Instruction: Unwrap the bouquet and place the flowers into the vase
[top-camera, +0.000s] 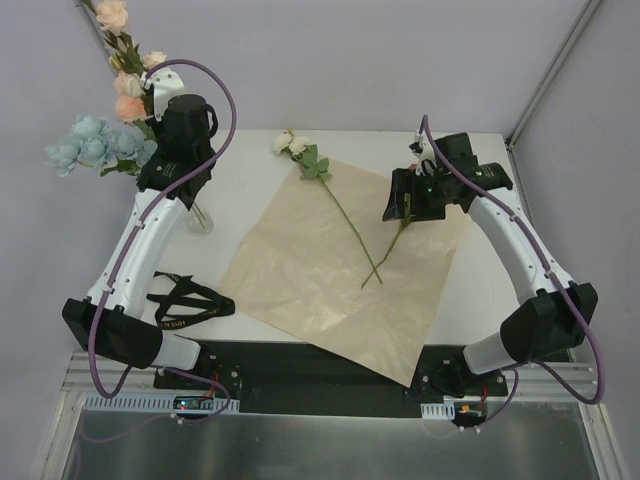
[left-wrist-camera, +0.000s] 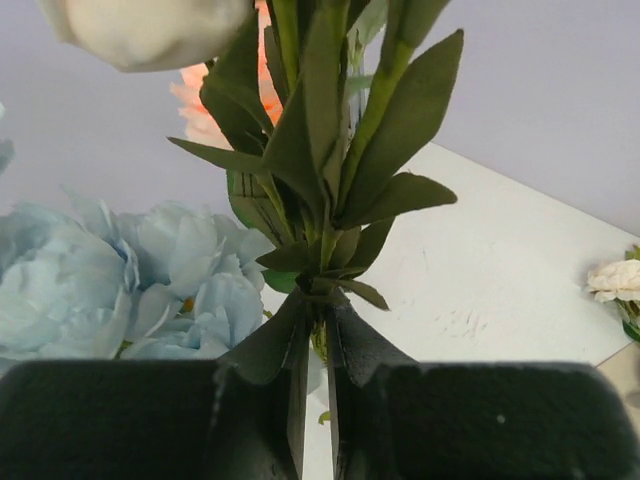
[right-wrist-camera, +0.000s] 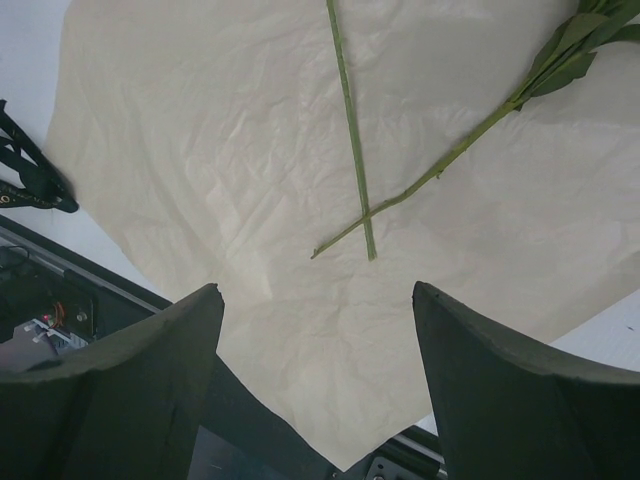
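Flowers (top-camera: 100, 148): standing bunched at the upper left of the top view, pale blue heads spreading low and left, peach and cream heads climbing toward the top edge; two more lying on the paper.
Vase (top-camera: 200, 220): sitting on the desk at the left of the top view, just beside the left arm, clear glass partly hiding behind it.
Left fingers (left-wrist-camera: 365, 375): pressing together on a leafy stem (left-wrist-camera: 320, 160), gripping it just below the lowest leaves; stem rising upright through the middle of the left wrist view, blue blooms filling the lower left, a peach bloom showing behind the leaves.
Right fingers (right-wrist-camera: 140, 390): standing wide apart, holding nothing, hovering over the paper right of centre in the top view.
Wrapping paper (top-camera: 320, 290): lying unfolded and flat across the middle of the desk (top-camera: 250, 180), bottom corner reaching past the desk's near edge.
White-headed flower (top-camera: 292, 146): lying with its heads on bare desk beyond the paper's upper edge, stem running down and right across the sheet.
Second flower (top-camera: 388, 250): lying on the paper, upper end passing out of sight under the right arm's black wrist, stem slanting down and left, crossing the other stem near its lower end.
Black ribbon (top-camera: 190, 300): lying loose on the desk at the lower left, near the paper's left corner.
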